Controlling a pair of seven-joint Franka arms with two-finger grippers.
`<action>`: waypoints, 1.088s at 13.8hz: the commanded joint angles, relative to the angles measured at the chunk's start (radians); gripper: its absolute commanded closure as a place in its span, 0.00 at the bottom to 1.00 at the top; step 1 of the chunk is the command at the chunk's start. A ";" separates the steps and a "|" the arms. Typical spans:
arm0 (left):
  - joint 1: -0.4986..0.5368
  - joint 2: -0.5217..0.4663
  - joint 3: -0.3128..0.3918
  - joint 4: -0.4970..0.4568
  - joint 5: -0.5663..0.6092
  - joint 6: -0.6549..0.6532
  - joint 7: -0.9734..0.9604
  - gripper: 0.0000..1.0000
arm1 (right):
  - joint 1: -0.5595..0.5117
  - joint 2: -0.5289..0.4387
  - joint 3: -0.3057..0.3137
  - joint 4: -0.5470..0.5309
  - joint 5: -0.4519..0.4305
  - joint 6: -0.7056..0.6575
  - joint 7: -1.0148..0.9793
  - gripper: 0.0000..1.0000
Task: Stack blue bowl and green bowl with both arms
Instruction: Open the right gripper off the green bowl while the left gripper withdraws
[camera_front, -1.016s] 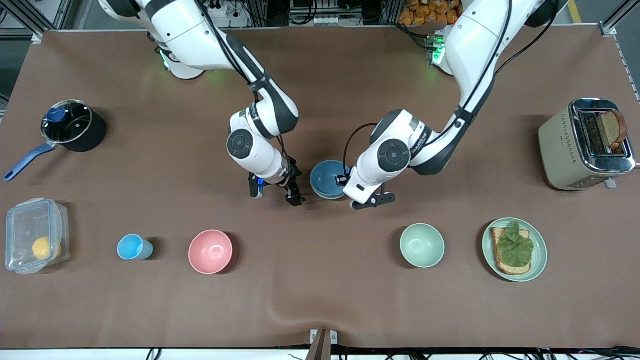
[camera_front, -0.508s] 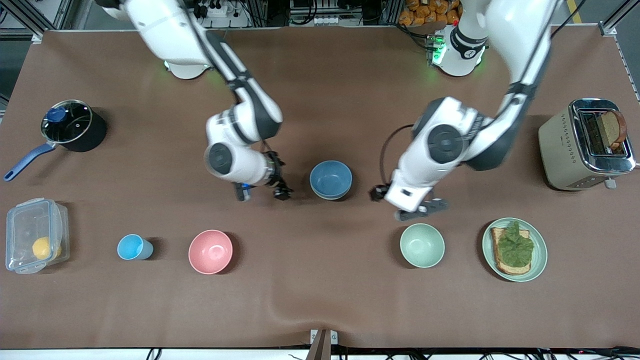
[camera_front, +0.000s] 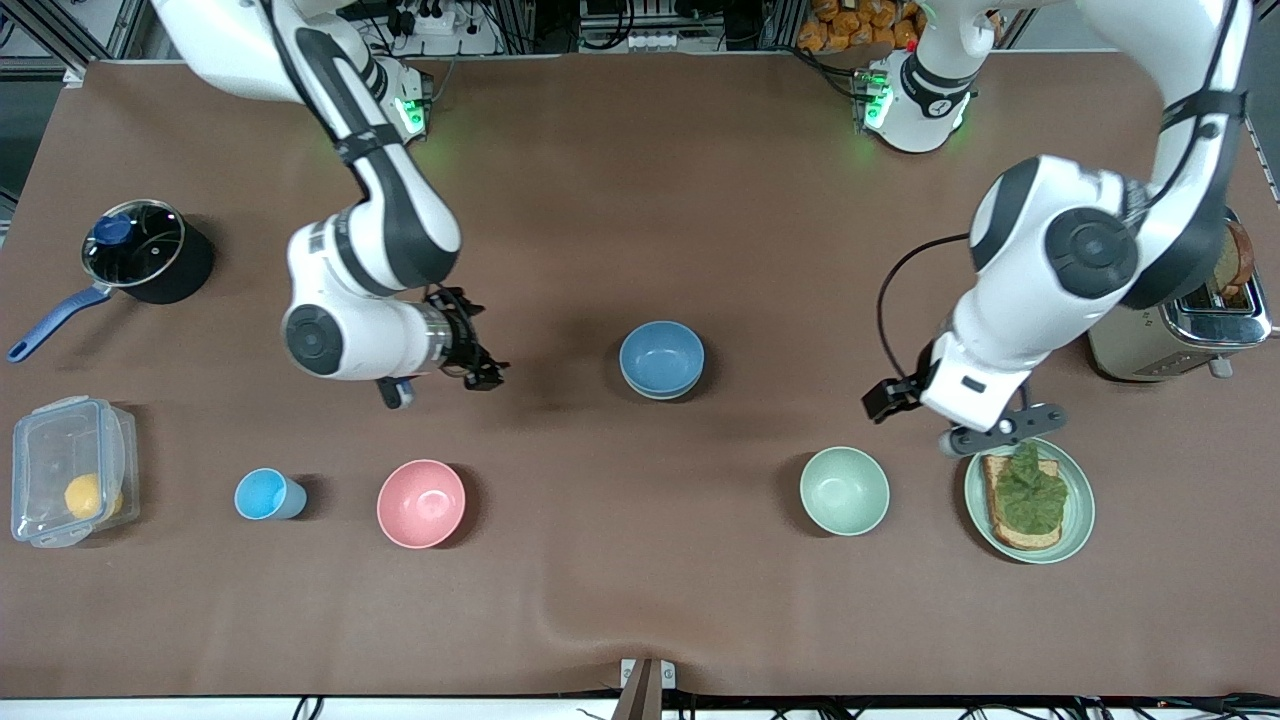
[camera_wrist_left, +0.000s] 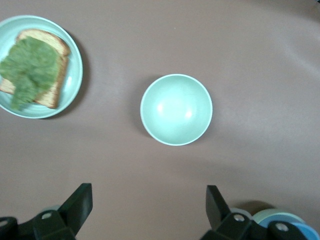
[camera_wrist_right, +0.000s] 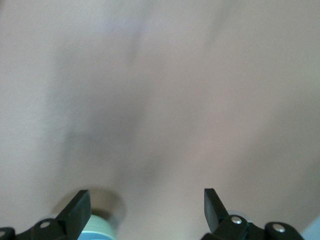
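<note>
No readable text, labels, brands, nos. or signs were seen in any view; the toaster had only a small dark mark and a dot pattern on its side, too small to read.

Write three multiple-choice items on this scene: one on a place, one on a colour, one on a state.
1. Which colour of bowl lies nearest the plate? A pink; B mint-green; C blue.
2. The cup is: A light blue; B red; C yellow.
3. The left gripper has its jaws: A shut on a bowl; B open and empty; C shut on the toast.

Key: B, the mint-green bowl lies beside the plate. A, the cup shows light blue in the front view. B, the left wrist view shows the jaws wide apart with nothing between them.
</note>
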 joint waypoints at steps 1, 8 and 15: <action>0.046 -0.094 -0.005 -0.025 0.015 -0.104 0.113 0.00 | -0.101 -0.044 0.014 -0.003 -0.028 -0.104 -0.118 0.00; -0.024 -0.316 0.185 -0.082 -0.065 -0.316 0.399 0.00 | -0.175 -0.106 0.016 0.014 -0.177 -0.173 -0.388 0.00; -0.090 -0.357 0.253 0.013 -0.092 -0.433 0.480 0.00 | -0.310 -0.230 0.020 0.014 -0.282 -0.256 -0.815 0.00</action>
